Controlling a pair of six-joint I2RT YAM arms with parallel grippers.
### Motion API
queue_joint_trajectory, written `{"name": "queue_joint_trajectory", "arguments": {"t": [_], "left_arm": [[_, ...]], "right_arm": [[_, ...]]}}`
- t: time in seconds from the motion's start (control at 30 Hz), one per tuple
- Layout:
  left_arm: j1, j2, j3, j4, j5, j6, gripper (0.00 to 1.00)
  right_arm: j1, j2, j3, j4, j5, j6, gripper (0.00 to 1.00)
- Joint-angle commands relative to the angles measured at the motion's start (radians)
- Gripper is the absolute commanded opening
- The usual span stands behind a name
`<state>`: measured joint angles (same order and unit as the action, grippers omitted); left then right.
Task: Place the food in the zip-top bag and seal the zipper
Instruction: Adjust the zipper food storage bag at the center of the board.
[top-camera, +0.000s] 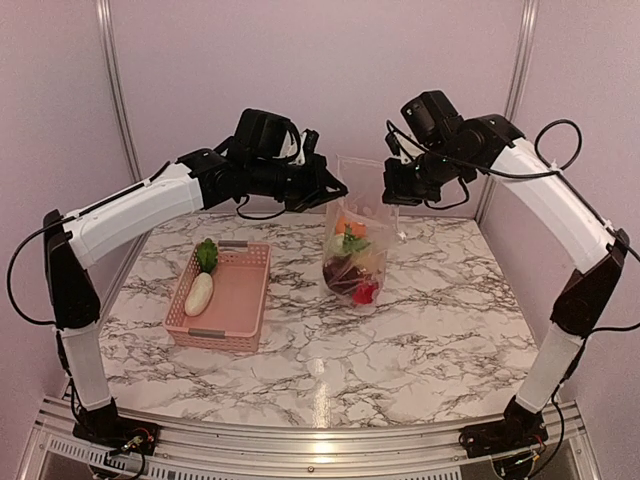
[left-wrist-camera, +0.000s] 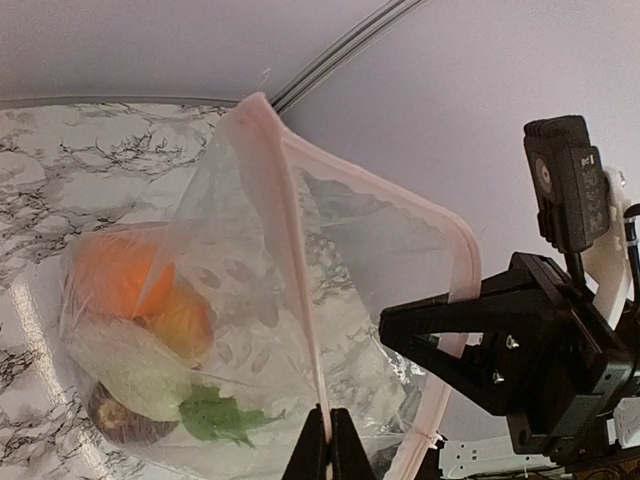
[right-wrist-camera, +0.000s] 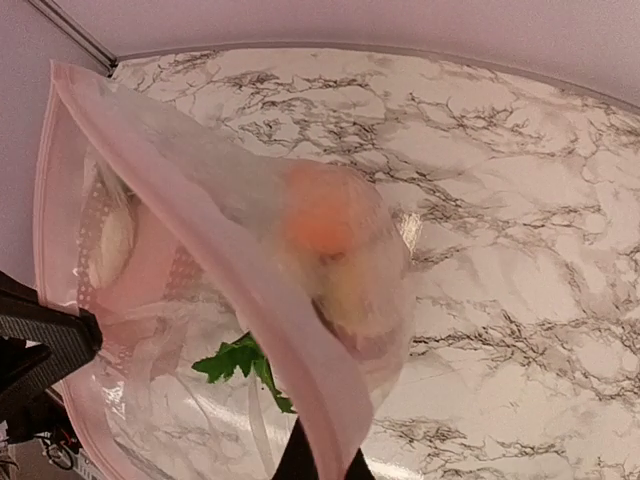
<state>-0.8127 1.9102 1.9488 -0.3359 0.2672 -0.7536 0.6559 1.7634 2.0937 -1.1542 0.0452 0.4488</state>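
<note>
I hold the zip-top bag (top-camera: 355, 250) upright over the marble table (top-camera: 430, 330) between both arms. The left gripper (left-wrist-camera: 328, 445) is clenched on one strip of the zipper (left-wrist-camera: 296, 260) and the right gripper (right-wrist-camera: 322, 462) is clenched on the rim opposite, so the mouth faces up. The food (top-camera: 350, 265) sits low in the bag, which I judge keeps it off the unsealed, gaping zipper. One white radish (top-camera: 199, 292) lies in the pink basket (top-camera: 245, 300), well apart and not yet packed.
</note>
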Motion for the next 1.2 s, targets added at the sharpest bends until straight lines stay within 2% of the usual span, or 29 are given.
{"name": "queue_joint_trajectory", "arguments": {"t": [0.0, 0.23, 0.37, 0.4, 0.5, 0.57, 0.6, 0.63, 0.77, 0.9, 1.03, 1.17], "left_arm": [[-0.006, 0.059, 0.012, 0.022, 0.043, -0.019, 0.0], [-0.006, 0.143, 0.144, 0.086, 0.047, -0.01, 0.0], [-0.004, 0.148, 0.17, 0.092, 0.09, 0.025, 0.0], [-0.005, 0.135, 0.153, 0.083, 0.089, 0.047, 0.04], [0.006, 0.079, 0.057, 0.045, 0.054, 0.105, 0.37], [0.019, 0.039, -0.032, 0.024, 0.03, 0.128, 0.66], [0.027, 0.018, -0.065, 0.011, 0.025, 0.142, 0.9], [0.033, -0.004, -0.092, -0.005, 0.009, 0.167, 0.98], [0.041, -0.1, -0.166, -0.117, -0.095, 0.264, 0.99], [0.044, -0.236, -0.272, -0.137, -0.234, 0.352, 0.99], [0.062, -0.422, -0.454, -0.072, -0.487, 0.367, 0.99], [0.122, -0.545, -0.625, -0.009, -0.575, 0.338, 0.99]], "right_arm": [[-0.047, -0.073, -0.146, 0.067, 0.017, 0.026, 0.0], [-0.065, -0.118, -0.087, 0.103, 0.133, 0.011, 0.0], [-0.064, -0.142, -0.103, 0.176, 0.107, 0.001, 0.0], [-0.063, -0.148, -0.126, 0.197, 0.09, 0.0, 0.0], [-0.058, -0.142, -0.213, 0.263, 0.03, -0.004, 0.0], [-0.046, -0.135, -0.272, 0.306, -0.007, -0.006, 0.0], [-0.042, -0.128, -0.29, 0.325, -0.03, -0.006, 0.0], [-0.036, -0.12, -0.305, 0.339, -0.058, -0.003, 0.0], [0.005, -0.073, -0.299, 0.363, -0.107, 0.0, 0.0], [0.04, -0.035, -0.281, 0.378, -0.15, -0.01, 0.0], [0.062, -0.013, -0.272, 0.385, -0.177, -0.017, 0.0], [0.072, 0.006, -0.268, 0.395, -0.208, -0.022, 0.0]]}}
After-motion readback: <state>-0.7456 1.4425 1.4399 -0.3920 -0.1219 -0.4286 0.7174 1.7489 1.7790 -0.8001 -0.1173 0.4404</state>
